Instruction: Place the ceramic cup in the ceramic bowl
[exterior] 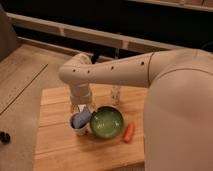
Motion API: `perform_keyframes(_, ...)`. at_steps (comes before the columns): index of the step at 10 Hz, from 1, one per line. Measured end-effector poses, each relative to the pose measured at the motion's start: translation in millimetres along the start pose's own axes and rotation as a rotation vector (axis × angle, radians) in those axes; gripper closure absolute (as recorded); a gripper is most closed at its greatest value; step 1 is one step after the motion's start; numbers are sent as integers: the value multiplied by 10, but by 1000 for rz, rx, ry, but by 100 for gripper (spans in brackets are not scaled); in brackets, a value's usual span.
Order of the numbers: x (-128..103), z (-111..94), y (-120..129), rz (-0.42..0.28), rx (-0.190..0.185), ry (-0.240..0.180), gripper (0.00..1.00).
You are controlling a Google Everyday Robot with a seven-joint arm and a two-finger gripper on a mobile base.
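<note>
Noting gripper [81, 109] right above ceramic cup [80, 123], we're seeing ceramic bowl [106, 122] just beside it, twd counter's [55, 150] right edge; grip state: can't tell.

The cream arm [130, 70] reaches leftward across the view from the bulky shoulder at the right, bends at a rounded joint [74, 75] and turns straight down; the gripper [81, 111] hangs below that joint, pointing downward, left of centre
</note>
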Motion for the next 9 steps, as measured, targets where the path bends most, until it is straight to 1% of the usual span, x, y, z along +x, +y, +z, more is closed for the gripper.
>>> perform_keyframes(7,-2,-2,5,-1,0,-1,35)
perform_keyframes(8,-13,-8,14,-2,1,-3,35)
perform_keyframes(9,-78,-35,79,-15,2,-11,35)
